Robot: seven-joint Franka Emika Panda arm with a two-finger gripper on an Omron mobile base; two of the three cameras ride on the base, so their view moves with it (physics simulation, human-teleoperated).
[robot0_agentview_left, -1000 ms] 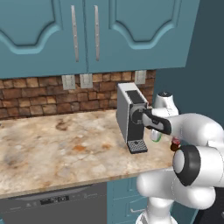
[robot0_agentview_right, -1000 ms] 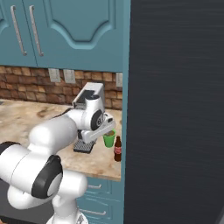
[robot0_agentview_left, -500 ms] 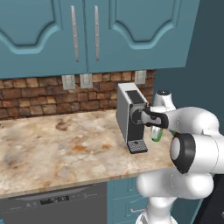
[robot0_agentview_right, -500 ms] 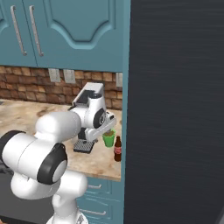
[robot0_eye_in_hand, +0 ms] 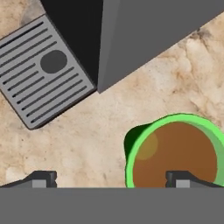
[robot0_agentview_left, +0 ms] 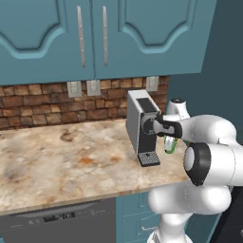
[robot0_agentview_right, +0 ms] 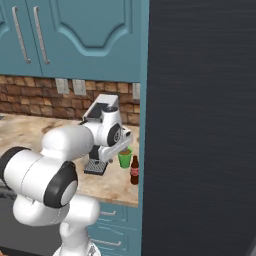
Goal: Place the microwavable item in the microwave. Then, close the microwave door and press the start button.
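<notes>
The bright green cup [robot0_eye_in_hand: 175,153] with brown liquid stands on the marble counter [robot0_eye_in_hand: 87,131], just right of the coffee machine. My gripper [robot0_eye_in_hand: 111,180] hangs open right above it. One fingertip [robot0_eye_in_hand: 183,178] is over the liquid and the other [robot0_eye_in_hand: 41,178] is over bare counter to the cup's left. From the base, the cup [robot0_agentview_left: 171,145] [robot0_agentview_right: 125,158] peeks out under the gripper [robot0_agentview_left: 169,136] [robot0_agentview_right: 124,149]. The microwave and its door are out of view.
The grey coffee machine [robot0_agentview_left: 141,124] with its drip tray [robot0_eye_in_hand: 43,65] stands close beside the cup. A small dark bottle with a red label [robot0_agentview_right: 134,170] is just right of the cup. The tall black fridge [robot0_agentview_right: 200,125] walls off the right side.
The hand has shifted slightly toward the cup, and the arm's elbow has swung round. The cup has not moved.
</notes>
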